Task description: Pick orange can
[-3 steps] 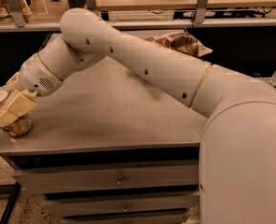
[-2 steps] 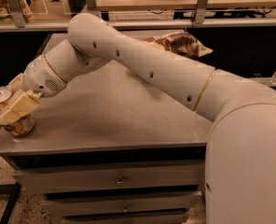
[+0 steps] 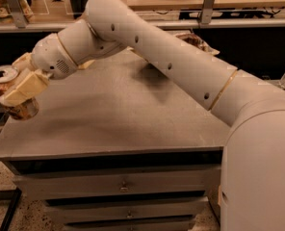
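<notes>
The beige two-finger gripper (image 3: 11,84) pinches the small orange-copper metal can (image 3: 21,109) (silver top tilted) at the flat grey tabletop's (image 3: 118,114) edge.

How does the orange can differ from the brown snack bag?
The orange can is rigid metal, the snack bag crinkly. The can is tilted in the gripper at the table's left edge; the bag lies free at the far edge, partly behind the arm. Both look brownish.
</notes>
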`<state>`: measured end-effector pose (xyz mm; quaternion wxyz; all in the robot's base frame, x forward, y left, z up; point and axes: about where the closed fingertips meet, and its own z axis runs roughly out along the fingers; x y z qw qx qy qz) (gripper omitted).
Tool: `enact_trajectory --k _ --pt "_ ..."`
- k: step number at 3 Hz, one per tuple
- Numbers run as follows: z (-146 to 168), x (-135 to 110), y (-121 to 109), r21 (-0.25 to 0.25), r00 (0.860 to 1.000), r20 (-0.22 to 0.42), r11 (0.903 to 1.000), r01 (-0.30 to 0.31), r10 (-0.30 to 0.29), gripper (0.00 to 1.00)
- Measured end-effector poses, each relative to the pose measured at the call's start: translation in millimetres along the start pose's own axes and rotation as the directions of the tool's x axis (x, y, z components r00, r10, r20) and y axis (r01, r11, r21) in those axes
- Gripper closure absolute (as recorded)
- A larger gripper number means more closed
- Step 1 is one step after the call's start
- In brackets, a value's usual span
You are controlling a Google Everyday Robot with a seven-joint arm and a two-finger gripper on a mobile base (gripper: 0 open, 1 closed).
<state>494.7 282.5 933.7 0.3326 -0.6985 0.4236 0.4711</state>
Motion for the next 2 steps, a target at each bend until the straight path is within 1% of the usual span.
enact_trajectory --k 1,2 --pt "-21.0 -35.2 -5.3 0.024 0.998 -0.012 0.9975 0.066 -0.066 0.99" --pt "-24.1 -40.2 -6.9 0.029 0.997 -0.008 0.9968 0.075 -0.074 1.0"
